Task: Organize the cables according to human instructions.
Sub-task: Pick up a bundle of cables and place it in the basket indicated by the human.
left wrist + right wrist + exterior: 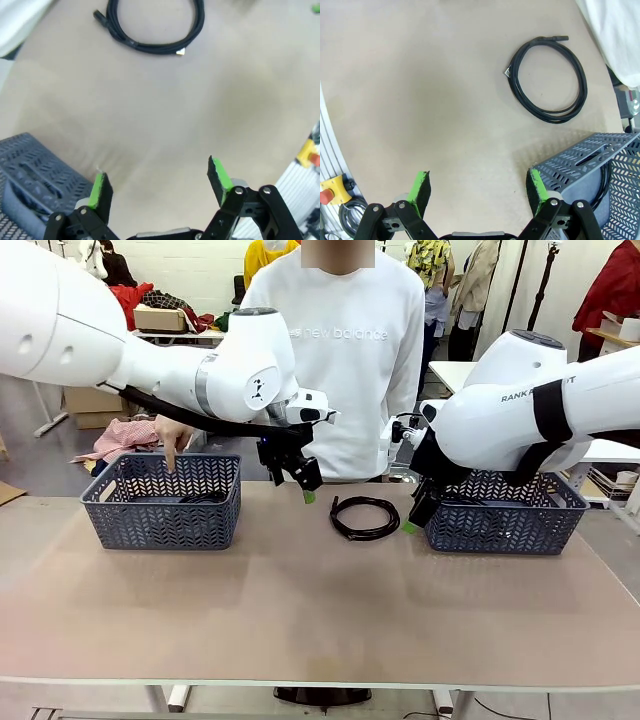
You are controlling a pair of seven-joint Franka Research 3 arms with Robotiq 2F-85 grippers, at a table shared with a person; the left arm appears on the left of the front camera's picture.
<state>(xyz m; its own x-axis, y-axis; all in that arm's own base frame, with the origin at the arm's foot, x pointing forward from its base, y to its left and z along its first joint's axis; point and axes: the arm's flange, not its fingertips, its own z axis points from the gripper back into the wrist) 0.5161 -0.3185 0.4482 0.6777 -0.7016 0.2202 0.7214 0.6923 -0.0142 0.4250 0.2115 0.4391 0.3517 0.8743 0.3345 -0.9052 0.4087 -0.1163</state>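
One black cable (337,518) lies coiled on the table between the two baskets, just in front of the human (345,350). Another cable (205,498) rests inside the left grey basket (160,515), where the human's hand (172,440) points a finger down. My left gripper (305,485) hangs open above the table, left of the loose coil; its wrist view has the coil (150,48) far ahead of the gripper (160,182). My right gripper (415,515) is open beside the right basket (505,525). From the right gripper (477,187) the coil (516,90) lies to the left.
The right basket (585,160) holds a black cable (606,175) along its inner wall. A corner of the left basket (30,170) sits by my left fingers. A yellow and red button box (332,187) stands off the table edge. Bare tabletop stretches toward the near edge.
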